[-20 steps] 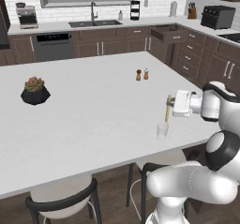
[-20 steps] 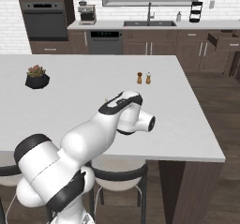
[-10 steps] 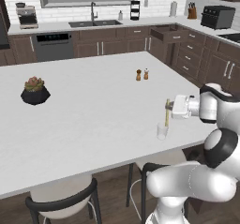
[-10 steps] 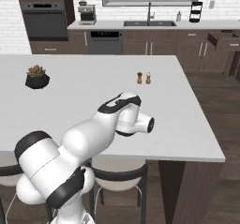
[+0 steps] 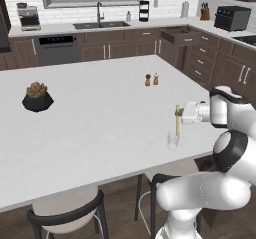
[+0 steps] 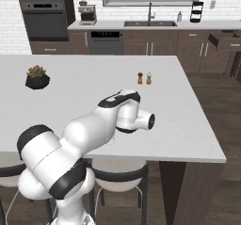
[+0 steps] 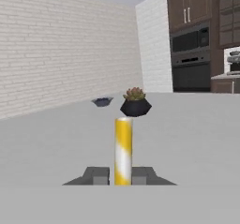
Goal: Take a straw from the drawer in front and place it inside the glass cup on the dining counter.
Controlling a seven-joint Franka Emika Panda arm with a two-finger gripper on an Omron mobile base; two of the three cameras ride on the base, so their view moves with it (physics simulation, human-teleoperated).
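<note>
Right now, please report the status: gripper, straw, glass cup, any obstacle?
Gripper shut on straw, held upright. Straw's lower end at glass cup on dining counter; whether inside, cannot tell. Salt-and-pepper shakers stand well apart; no obstacle.

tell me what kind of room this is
A home kitchen, rendered rather than real. A sink sits under a window along the brick wall, a wall oven is built into dark cabinets, and a white island counter has stools tucked beneath it.
</note>
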